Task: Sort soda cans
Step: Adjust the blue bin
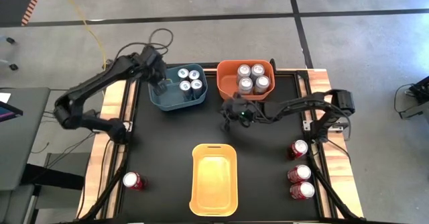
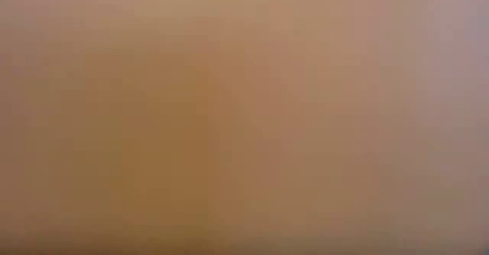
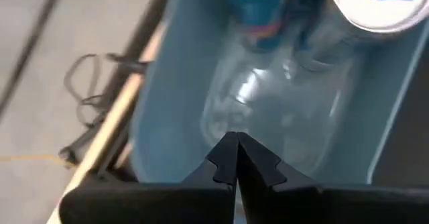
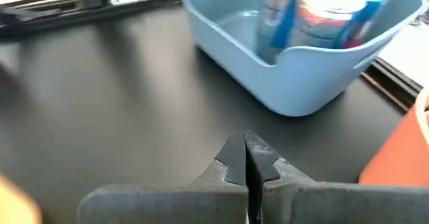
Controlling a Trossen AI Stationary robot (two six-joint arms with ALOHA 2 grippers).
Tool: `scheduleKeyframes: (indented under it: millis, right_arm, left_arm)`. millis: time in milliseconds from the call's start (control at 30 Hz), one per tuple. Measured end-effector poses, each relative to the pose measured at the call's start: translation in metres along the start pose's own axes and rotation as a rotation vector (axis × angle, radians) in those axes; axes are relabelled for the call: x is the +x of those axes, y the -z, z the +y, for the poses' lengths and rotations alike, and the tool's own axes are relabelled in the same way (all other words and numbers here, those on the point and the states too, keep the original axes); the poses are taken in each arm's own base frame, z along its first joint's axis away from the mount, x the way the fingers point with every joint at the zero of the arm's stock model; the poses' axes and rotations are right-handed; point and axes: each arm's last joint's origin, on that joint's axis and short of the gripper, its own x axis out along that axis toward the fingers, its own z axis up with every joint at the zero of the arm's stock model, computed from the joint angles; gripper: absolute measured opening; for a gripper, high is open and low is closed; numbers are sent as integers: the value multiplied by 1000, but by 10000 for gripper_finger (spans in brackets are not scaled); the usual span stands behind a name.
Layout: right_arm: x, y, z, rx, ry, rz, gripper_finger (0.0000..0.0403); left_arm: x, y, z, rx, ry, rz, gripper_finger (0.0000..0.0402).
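The left gripper [image 3: 236,158] is seen with its fingers pressed together and nothing between them; it is held over the empty end of the blue bin [image 1: 175,98], above the bare floor of that bin. At the bin's other end the blue cans [image 1: 189,80] are stood upright, close together; four tops can be counted from above. The right gripper [image 4: 245,158] is likewise closed on nothing, and is held just above the black table [image 1: 167,137] in front of the orange bin [image 1: 228,90], with the blue bin seen a little way ahead of it. Four silver cans [image 1: 251,78] are packed upright in the orange bin. The yellow bin [image 1: 214,180] lies at the near middle of the table. Three red cans [image 1: 299,172] are stood along the right edge of the table, and a single red can [image 1: 133,180] is stood near the left edge, well apart from them. The low view is filled by a blurred tan surface, so nothing can be told from it.
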Motion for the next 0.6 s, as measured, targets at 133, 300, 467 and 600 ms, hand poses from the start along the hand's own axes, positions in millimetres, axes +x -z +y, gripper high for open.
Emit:
scheduleKeyframes:
  millis: [133, 300, 467, 600]
  right_arm:
    - [-13, 4, 14, -45, -36, 65, 3]
    - [-22, 9, 22, -45, -48, 130, 8]
    - [-23, 11, 22, -37, -25, 141, 25]
    - [-23, 11, 21, -37, -22, 143, 27]
  left_arm:
    - [21, -2, 4, 46, 29, 76, 15]
    - [32, -4, 4, 98, 39, 98, 75]
    - [32, -6, 7, 100, -58, 115, 149]
    - [33, -5, 9, 129, -110, 140, 180]
